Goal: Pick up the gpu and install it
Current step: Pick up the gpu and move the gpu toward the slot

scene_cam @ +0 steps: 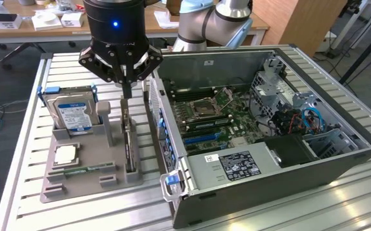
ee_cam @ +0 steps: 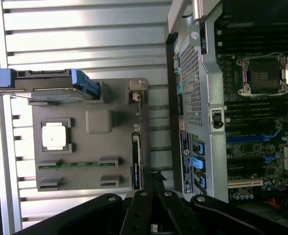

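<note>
In the grey holder tray (scene_cam: 83,185) on the tabletop (scene_cam: 23,159), beside the open computer case (scene_cam: 288,192): gpu (scene_cam: 129,144), on edge, not yet lifted or installed; my gripper (scene_cam: 126,92) shut at its top edge, and I cannot confirm a hold.

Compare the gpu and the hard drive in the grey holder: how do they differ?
The gpu is a thin dark card; the hard drive is a thicker silver block with a blue label. The gpu stands low on its long edge; the hard drive rises taller. The shut claw hangs over the gpu, apart from the hard drive. Both stand in slots of the grey holder.
</note>
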`<state>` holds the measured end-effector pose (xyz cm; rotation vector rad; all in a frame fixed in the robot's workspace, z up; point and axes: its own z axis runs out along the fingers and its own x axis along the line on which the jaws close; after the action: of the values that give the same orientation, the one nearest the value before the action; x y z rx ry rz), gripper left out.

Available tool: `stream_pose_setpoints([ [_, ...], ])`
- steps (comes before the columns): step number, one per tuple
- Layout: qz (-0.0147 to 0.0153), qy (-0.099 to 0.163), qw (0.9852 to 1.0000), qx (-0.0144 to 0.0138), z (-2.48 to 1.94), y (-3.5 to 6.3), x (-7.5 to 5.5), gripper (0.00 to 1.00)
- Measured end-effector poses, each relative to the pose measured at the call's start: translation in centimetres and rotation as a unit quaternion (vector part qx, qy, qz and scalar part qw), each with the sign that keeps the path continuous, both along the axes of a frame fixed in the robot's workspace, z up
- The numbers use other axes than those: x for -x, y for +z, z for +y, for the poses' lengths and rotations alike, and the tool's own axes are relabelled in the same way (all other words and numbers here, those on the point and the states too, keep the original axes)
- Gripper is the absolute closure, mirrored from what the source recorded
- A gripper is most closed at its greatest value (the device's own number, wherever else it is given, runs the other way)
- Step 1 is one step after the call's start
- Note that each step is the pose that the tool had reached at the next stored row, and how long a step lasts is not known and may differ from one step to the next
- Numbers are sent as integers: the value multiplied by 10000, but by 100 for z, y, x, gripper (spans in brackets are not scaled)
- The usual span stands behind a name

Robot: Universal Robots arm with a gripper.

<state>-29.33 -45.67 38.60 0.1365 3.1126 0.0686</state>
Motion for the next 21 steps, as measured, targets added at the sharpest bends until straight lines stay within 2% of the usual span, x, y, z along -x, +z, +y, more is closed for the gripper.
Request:
stream_pose_setpoints([
  [4,0,0,10000,0,0,0,0,89],
  [6,0,0,10000,0,0,0,0,77],
  [9,0,0,10000,0,0,0,0,71],
  [10,0,0,10000,0,0,0,0,64],
  [15,-7,1,10000,-1,-1,-25,0,64],
  [21,-11,0,10000,-1,0,-133,1,64],
])
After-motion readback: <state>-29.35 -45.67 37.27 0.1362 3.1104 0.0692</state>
